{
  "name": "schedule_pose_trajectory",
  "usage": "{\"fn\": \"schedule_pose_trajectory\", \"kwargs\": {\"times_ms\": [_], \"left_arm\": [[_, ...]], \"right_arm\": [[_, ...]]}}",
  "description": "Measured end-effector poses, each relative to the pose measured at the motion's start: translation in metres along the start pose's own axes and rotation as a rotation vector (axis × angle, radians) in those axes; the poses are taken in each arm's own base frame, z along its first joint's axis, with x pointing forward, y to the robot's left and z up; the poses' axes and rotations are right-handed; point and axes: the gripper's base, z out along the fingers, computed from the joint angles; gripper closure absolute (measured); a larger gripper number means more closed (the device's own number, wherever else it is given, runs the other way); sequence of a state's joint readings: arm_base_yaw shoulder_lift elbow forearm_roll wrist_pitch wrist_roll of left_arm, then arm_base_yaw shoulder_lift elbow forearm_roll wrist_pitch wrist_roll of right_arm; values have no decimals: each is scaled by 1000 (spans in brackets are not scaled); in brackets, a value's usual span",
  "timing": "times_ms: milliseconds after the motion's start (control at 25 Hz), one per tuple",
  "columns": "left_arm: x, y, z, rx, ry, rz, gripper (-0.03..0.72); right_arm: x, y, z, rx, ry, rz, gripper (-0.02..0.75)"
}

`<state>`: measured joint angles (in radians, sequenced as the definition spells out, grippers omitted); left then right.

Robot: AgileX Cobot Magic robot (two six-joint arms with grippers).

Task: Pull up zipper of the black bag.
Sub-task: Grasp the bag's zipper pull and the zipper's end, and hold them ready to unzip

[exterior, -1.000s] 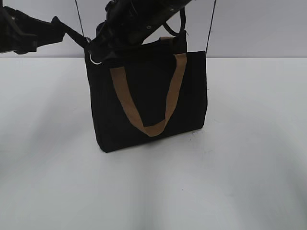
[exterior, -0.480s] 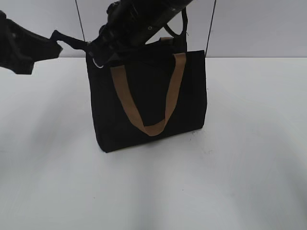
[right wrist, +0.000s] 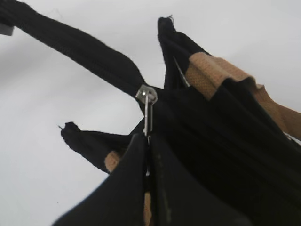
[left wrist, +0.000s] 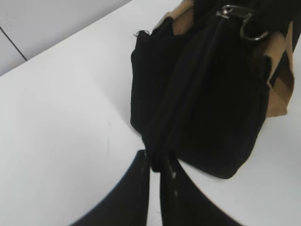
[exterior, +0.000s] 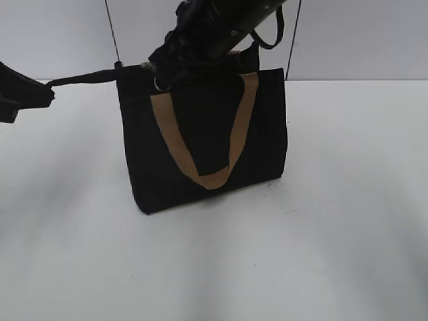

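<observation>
Right gripper is pinched shut on the ring pull of the zipper, its two dark fingers meeting just below the small silver slider at the bag's top edge. Left gripper is clamped on the free tail of the zip track, which runs taut out to the left of the bag in the exterior view. Judging from this, the closing pull is under way, with the slider near the bag's left end and most of the top yet to travel; the next move seems to call for a steady draw along the track while the left arm holds tension. Fabric looks matte, black and soft, sagging in folds; the boxy bag stands on a plain white table, its tan strap woven and flat.
</observation>
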<state>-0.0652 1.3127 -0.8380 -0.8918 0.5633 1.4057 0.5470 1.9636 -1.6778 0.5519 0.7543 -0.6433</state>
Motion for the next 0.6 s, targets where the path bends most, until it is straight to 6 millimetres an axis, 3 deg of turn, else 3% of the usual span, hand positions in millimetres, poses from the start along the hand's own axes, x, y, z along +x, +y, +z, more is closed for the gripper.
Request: {"fn": "schedule_pose_trajectory", "kwargs": {"times_ms": [240,600], "left_arm": [[1,-2,0,24,13,2,663],[4,0,-1,20,29,11,664]], "right_arm": [[4,-18,-7,22,4,36,738],[22,-67,-28,95,40,105,738]]}}
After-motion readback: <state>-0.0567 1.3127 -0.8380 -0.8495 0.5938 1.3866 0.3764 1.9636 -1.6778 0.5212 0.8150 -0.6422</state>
